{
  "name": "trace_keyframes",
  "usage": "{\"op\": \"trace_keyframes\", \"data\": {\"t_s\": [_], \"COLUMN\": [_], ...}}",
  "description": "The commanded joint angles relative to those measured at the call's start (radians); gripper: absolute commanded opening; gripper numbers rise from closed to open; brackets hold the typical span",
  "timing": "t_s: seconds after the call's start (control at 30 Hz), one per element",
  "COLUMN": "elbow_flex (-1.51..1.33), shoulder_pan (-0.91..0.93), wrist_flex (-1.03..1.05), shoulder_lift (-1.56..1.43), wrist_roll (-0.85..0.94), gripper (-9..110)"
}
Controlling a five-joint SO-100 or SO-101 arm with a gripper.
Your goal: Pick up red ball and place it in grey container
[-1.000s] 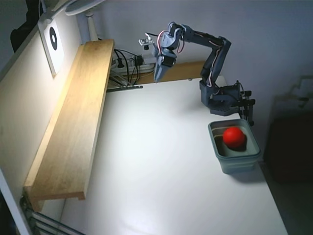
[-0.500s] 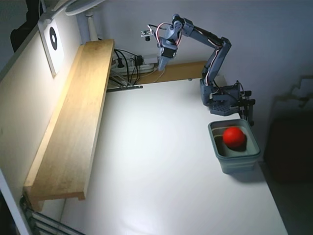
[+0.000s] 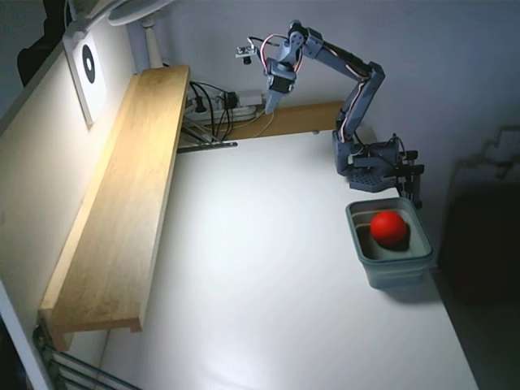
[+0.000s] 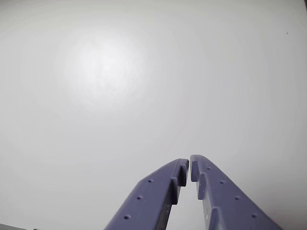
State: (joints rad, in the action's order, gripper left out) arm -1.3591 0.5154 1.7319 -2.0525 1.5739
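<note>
Looks like a home hobby bench or small maker's desk: plain white table [image 3: 268,268] pushed into a wall corner, long wooden shelf [image 3: 122,211] down the left of the frame, loose cables [image 3: 213,110] and a power strip at the top, desk lamp [image 3: 138,12] in the upper left, printed target sheet [image 3: 88,69] stuck on the wall beside it, small printed arm [image 3: 357,97] clamped at the table's far right edge
</note>
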Motion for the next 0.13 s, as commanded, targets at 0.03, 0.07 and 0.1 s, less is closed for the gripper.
{"op": "trace_keyframes", "data": {"t_s": [0.03,0.07,0.1], "elbow_flex": [0.037,0.037,0.037], "shoulder_pan": [0.008,0.008,0.008], "wrist_flex": [0.013,0.013,0.013], "shoulder_lift": [-0.029,-0.029,-0.029], "wrist_roll": [-0.003,-0.003,-0.003], "gripper": [-3,-3,-3]}}
